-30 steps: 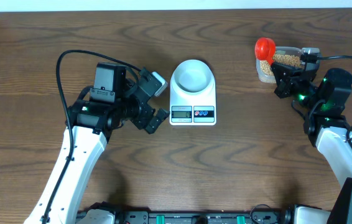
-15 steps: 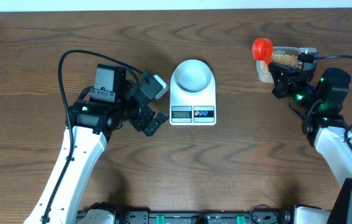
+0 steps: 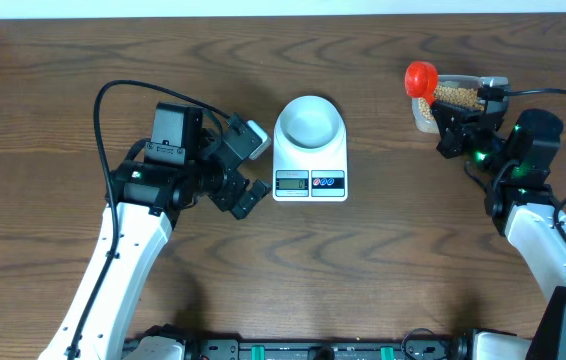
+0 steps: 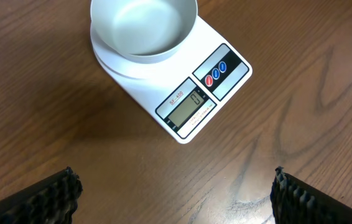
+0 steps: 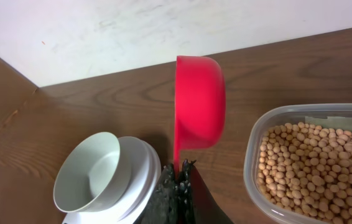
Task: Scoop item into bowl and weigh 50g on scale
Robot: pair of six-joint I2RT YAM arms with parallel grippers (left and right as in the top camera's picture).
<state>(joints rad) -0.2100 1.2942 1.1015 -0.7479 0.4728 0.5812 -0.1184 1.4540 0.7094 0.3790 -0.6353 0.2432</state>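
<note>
Right gripper [image 3: 445, 112] [image 5: 177, 182]: fingers clenched on the thin handle of a red scoop [image 3: 422, 77] [image 5: 199, 102]. In the right wrist view the handle runs straight down into the pinched fingertips. The scoop's cup stands on edge with its rounded back to that camera. Whether anything is in the cup cannot be told.

Scoop position: raised at the scale-side end of the clear tub [image 3: 425, 120] [image 5: 254, 146], just beside its rim and above the beans' level. From the right wrist it sits between the tub and the bowl in the frame.

Beans [image 3: 460, 96] [image 5: 313, 165]: many loose tan-yellow grains, all in the clear tub and covering its floor. The tub sits at the far right of the table [image 3: 363, 260], close in front of the right gripper.

Left gripper [image 3: 255, 165] [image 4: 182, 205]: fingers spread wide and grasping nothing. It hangs just beside the scale's display end, apart from it. Its two dark ribbed pads [image 4: 45, 199] show only at the bottom corners of the left wrist view.

Bowl [image 3: 309, 122] [image 4: 143, 26] [image 5: 92, 171]: pale, upright and resting on the round platform of the scale [image 3: 310, 172] [image 4: 191, 102]. Its inside is bare, with no beans in it.

Scale: at the table's centre, well apart from the tub. Its display shows a zero.
</note>
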